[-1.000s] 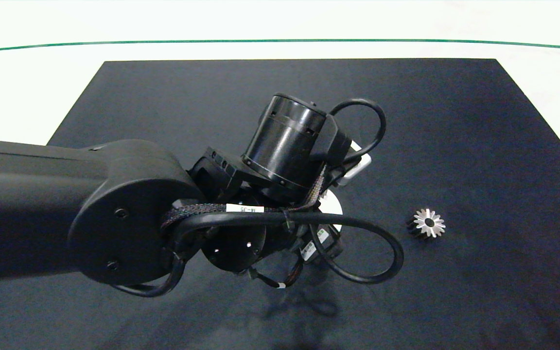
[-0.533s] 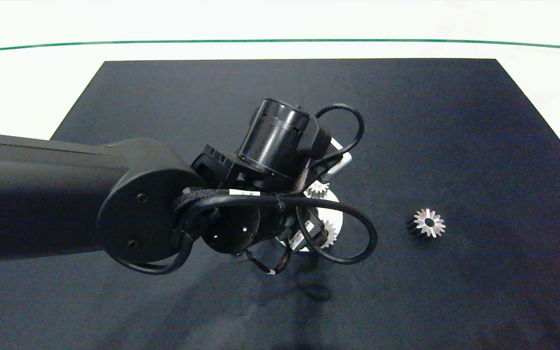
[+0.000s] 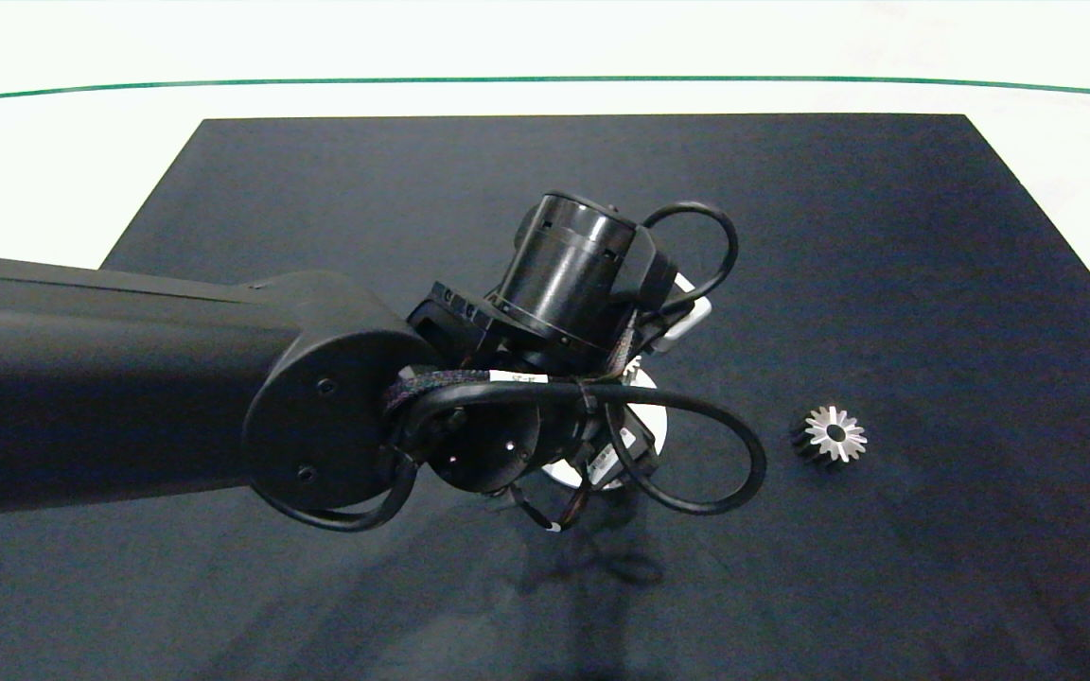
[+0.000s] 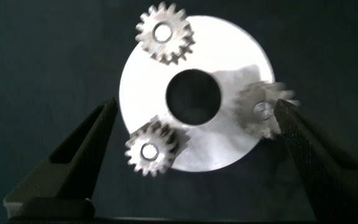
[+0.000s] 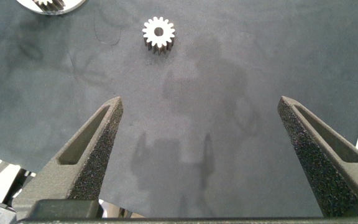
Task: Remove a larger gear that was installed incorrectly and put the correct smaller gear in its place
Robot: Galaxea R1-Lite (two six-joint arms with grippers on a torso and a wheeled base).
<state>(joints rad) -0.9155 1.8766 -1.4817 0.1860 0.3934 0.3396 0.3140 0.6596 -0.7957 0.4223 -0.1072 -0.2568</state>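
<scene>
The larger gear, star-like with long pointed teeth, lies alone on the black mat, right of the round silver disc; the right wrist view also shows this larger gear. In the left wrist view the disc carries three smaller gears of equal size around its dark centre hole: one, another, and a blurred one right beside a fingertip. My left gripper hangs open over the disc, its fingers straddling it. My right gripper is open above bare mat, holding nothing.
The left arm and its looping cables cover most of the disc in the head view. The black mat lies on a white table, with a green line near the far edge. The right arm is outside the head view.
The left wrist drew back to the left, baring two small gears on the disc, then shifted right again over the disc. The larger gear has stayed where it was.
</scene>
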